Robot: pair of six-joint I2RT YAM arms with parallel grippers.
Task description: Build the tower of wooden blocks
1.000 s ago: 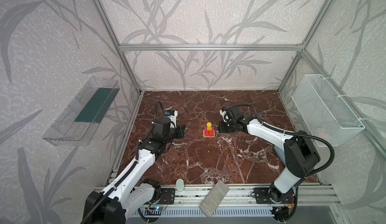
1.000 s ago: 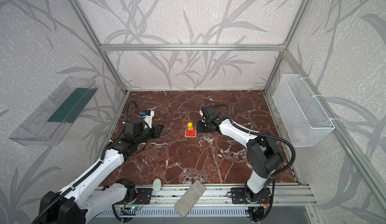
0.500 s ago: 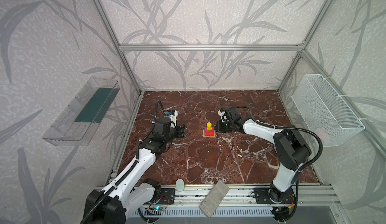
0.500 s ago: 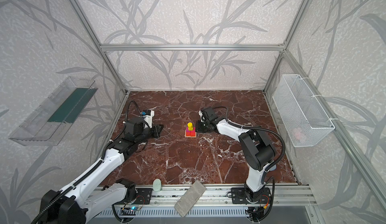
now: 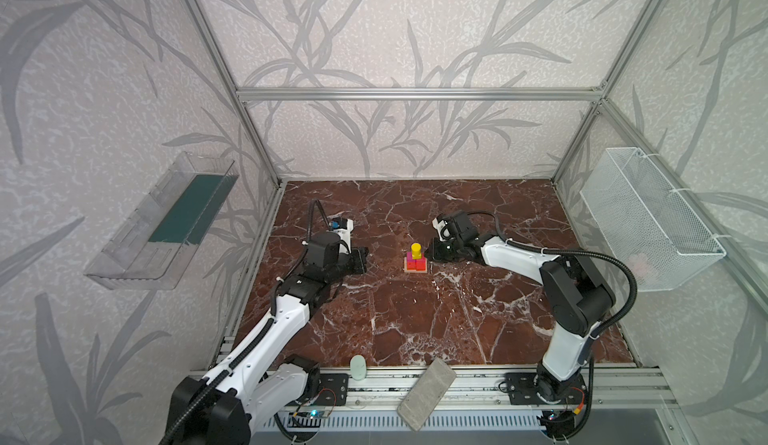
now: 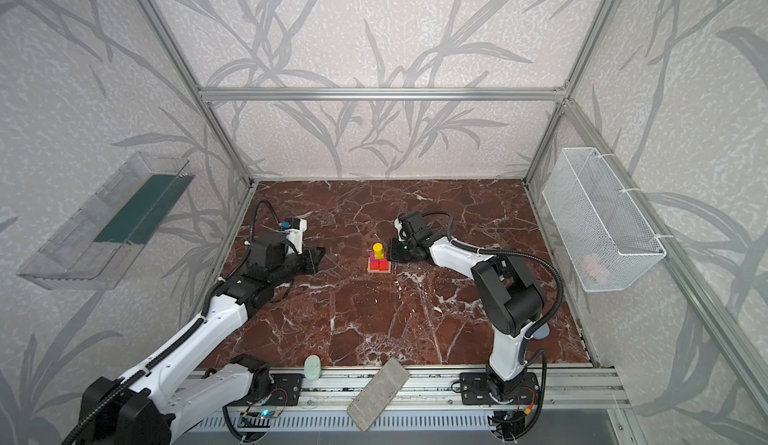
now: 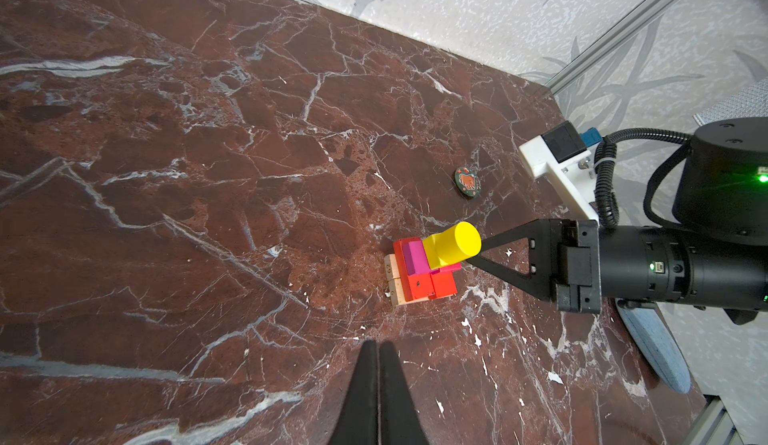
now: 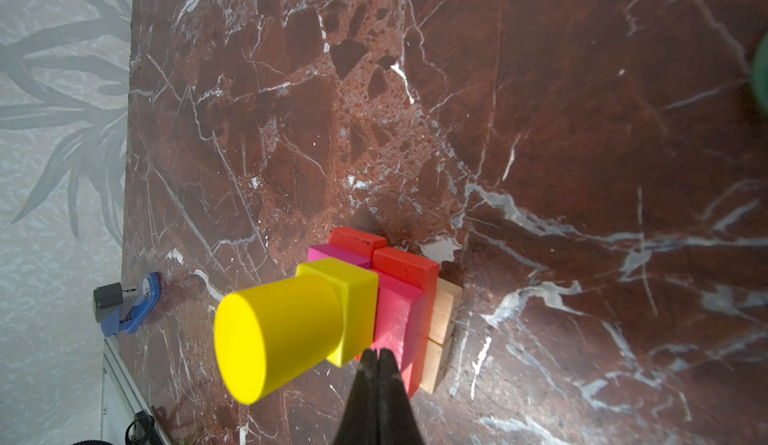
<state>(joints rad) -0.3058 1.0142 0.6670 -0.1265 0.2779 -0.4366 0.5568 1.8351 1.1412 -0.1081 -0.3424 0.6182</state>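
Yellow tops the tower [image 5: 416, 258] [image 6: 378, 259], which stands upright near the middle of the tabletop [image 5: 415, 318], its long axis vertical. The yellow cylinder [image 8: 274, 335] [image 7: 453, 244] stands on end, its smooth round face pointing up. It sits on a yellow cube [image 8: 353, 297]. Below that come 2 magenta cubes [image 8: 395, 310] with a matte, slightly grainy face, then 2 red flat blocks [image 8: 405, 268] laid side by side. At the base are 2 tan bars [image 8: 444, 306] of bare wood, lying flat and side by side. Each layer is wider than the one above, so the stack is stepped.

The right end effector [image 8: 377, 353] [image 5: 432, 254] is closed, its 2 black tapered fingers pressed together and holding nothing. The tips lie just beside the tower at about the level of the yellow cube; whether they touch it cannot be told. The left end effector [image 7: 378, 351] [image 5: 360, 259] is also closed and empty. It points toward the tower from the opposite side, near it but apart.

The tabletop is glossy red-brown marble with white veins. A small round badge [image 7: 467, 182] lies flat on it beyond the tower, and a blue stapler [image 8: 129, 303] sits near the wall. A rough grey stone brick [image 5: 426, 393] lies tilted across the front rail, beside a pale green oval [image 5: 357, 367].
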